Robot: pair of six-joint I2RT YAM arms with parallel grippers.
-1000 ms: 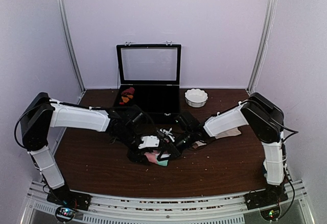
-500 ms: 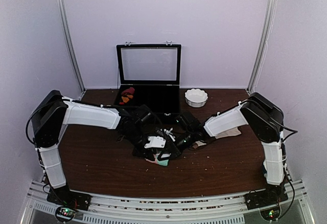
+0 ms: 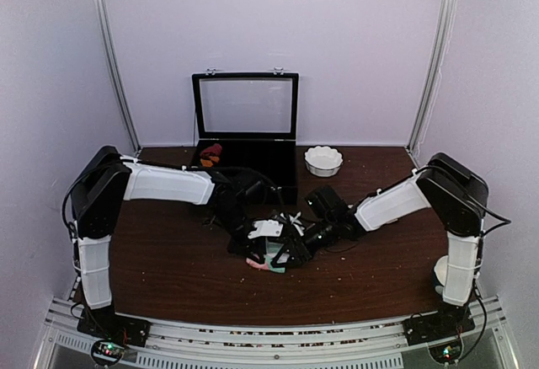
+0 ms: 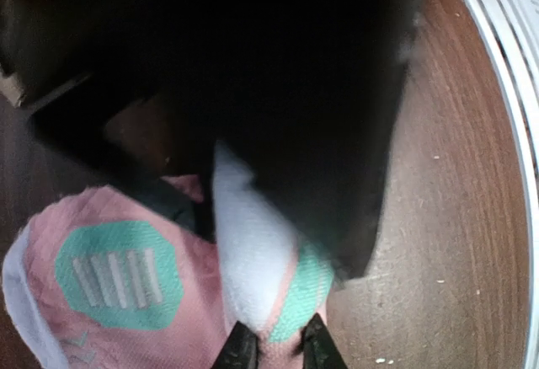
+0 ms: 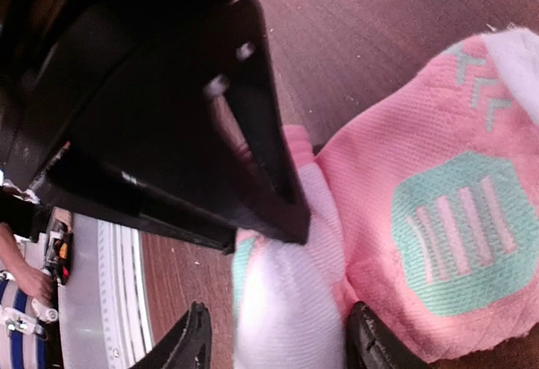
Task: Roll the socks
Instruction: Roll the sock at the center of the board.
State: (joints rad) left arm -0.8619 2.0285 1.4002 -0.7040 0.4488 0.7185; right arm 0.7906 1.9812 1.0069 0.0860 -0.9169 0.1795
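Note:
The pink sock point(image 3: 259, 262) with mint and white patches lies bunched on the brown table between both arms. In the left wrist view it point(image 4: 118, 302) fills the lower left, and my left gripper point(image 4: 278, 350) is shut, pinching a pink and mint fold. My left gripper point(image 3: 268, 238) and right gripper point(image 3: 296, 247) meet over the sock. In the right wrist view my right gripper point(image 5: 282, 344) is open, its jaws straddling a white rolled part of the sock point(image 5: 290, 318), with the left gripper's black body just above. The cream-beige sock is barely visible by the right forearm.
A black box point(image 3: 274, 185) with its lid up stands at the back centre and holds a dark red and orange bundle point(image 3: 209, 157). A white fluted bowl point(image 3: 323, 160) sits to its right. Metal rails point(image 3: 253, 335) run along the near table edge.
Both grippers and the pink sock have shifted slightly right and nearer. The left arm has reached further out. The cream patch by the right forearm now barely shows.

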